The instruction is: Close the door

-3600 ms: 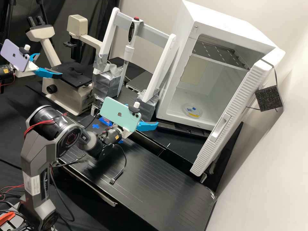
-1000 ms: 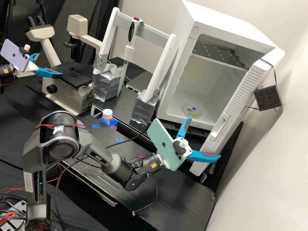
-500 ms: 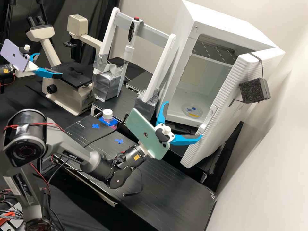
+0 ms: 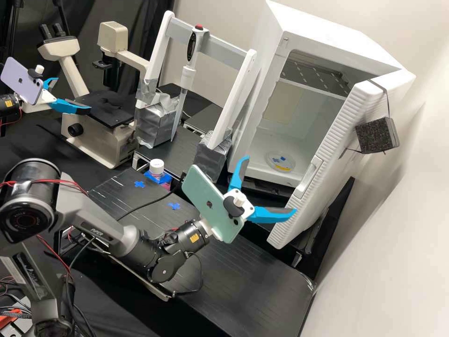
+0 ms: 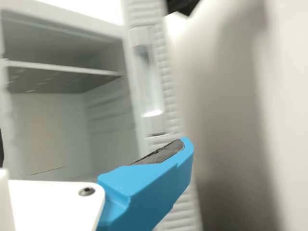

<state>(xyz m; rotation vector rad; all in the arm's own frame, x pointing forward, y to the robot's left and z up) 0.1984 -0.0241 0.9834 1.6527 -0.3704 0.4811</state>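
The gripper (image 4: 270,186) is open, one finger (image 4: 273,215) near the free edge of the door (image 4: 333,145), which stands open on the white cabinet (image 4: 260,84).

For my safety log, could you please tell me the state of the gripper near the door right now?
Gripper: open, fingers spread wide, holding nothing, one finger at the open door's ribbed edge.

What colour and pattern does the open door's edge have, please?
The door's edge is white with fine parallel ridges, best seen in the high view.
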